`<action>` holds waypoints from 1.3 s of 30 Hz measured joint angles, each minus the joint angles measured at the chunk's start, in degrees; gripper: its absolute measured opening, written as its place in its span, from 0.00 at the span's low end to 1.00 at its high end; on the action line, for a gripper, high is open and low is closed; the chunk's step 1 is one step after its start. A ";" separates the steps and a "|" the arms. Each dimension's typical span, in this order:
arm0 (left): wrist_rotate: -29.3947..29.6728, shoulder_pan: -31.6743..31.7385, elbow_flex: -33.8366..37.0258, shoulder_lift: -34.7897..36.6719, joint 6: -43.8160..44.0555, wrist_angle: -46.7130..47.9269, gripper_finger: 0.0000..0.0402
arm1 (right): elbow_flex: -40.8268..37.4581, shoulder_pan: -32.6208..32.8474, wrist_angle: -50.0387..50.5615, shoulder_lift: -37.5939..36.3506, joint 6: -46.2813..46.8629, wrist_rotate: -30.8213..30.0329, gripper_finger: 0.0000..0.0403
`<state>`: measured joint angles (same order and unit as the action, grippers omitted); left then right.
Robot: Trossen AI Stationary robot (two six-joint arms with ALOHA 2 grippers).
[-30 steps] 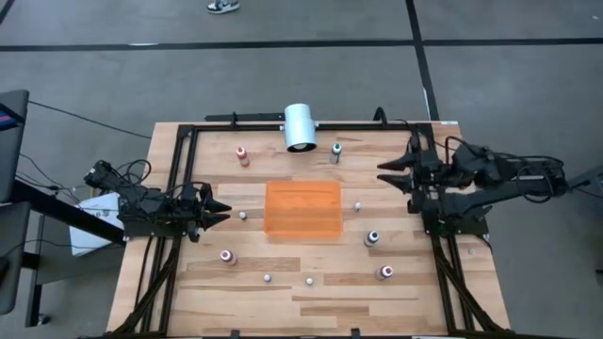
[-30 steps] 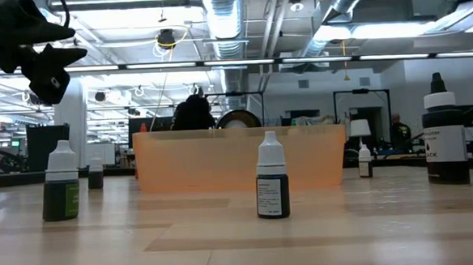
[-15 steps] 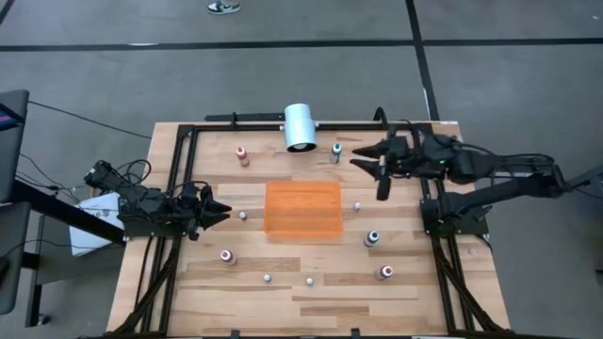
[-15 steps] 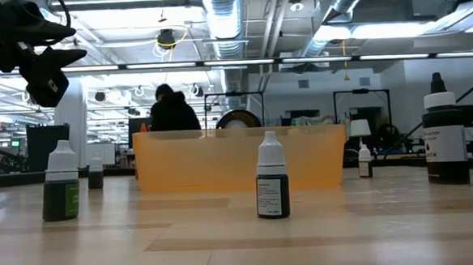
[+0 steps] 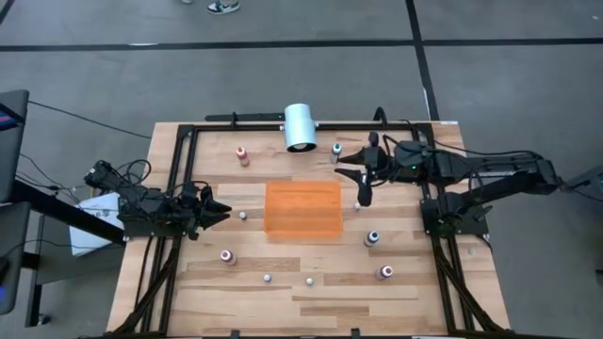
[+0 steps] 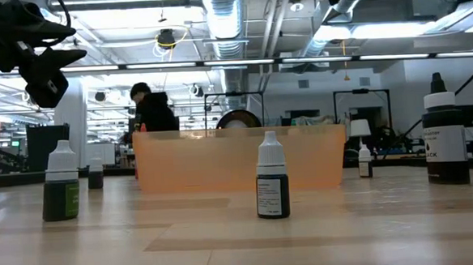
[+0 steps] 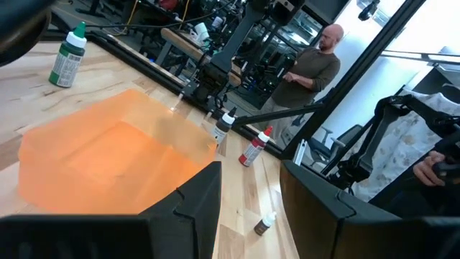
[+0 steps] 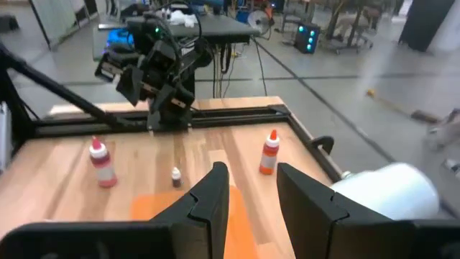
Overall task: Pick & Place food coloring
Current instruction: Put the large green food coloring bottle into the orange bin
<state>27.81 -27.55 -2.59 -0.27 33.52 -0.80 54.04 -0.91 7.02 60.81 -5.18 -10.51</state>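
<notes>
The orange tray (image 5: pixel 302 209) sits mid-table. Tiny food coloring bottles stand upright around it: a red one (image 5: pixel 242 154), a green one (image 5: pixel 336 150), a pink one (image 5: pixel 227 256), a dark one (image 5: pixel 372 238) and a red one (image 5: pixel 385 272). My right gripper (image 5: pixel 353 184) hangs open above the table between the green bottle and the tray's far right corner. In its wrist view (image 8: pixel 251 194) the tray (image 8: pixel 180 208) lies just ahead. My left gripper (image 5: pixel 221 209) waits open at the table's left edge, facing the tray (image 7: pixel 108 158).
A large white cylinder (image 5: pixel 301 126) lies at the far edge. Smaller pale-capped bottles (image 5: pixel 243 215) (image 5: pixel 268 278) (image 5: pixel 308 281) dot the near half. A black frame (image 5: pixel 179 188) borders the table. In the low view a person (image 6: pixel 150 113) walks in the room behind the tray (image 6: pixel 238 161).
My right gripper has swung from the table's right edge toward the left, up to the green bottle, and now hangs by the tray's far right corner, fingers still apart. Behind the table a person has walked across the room.
</notes>
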 joint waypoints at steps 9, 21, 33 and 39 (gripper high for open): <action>0.00 0.00 0.00 0.01 -0.04 0.02 0.33 | 0.00 -3.77 1.09 0.29 4.35 -4.69 0.27; 0.00 0.00 -0.04 0.02 -2.09 1.27 0.33 | 2.37 -11.03 16.14 1.03 14.30 -4.45 0.27; -7.85 2.12 -0.04 0.01 -3.46 -0.34 0.33 | 10.40 -15.69 29.37 7.00 13.79 -4.43 0.27; -15.70 7.96 -0.04 0.00 -4.88 -0.11 0.33 | 10.32 -16.52 34.01 8.06 14.19 -4.50 0.27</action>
<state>12.12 -19.60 -2.63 -0.27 28.64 -0.91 64.36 -17.42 41.03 68.87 9.01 -15.00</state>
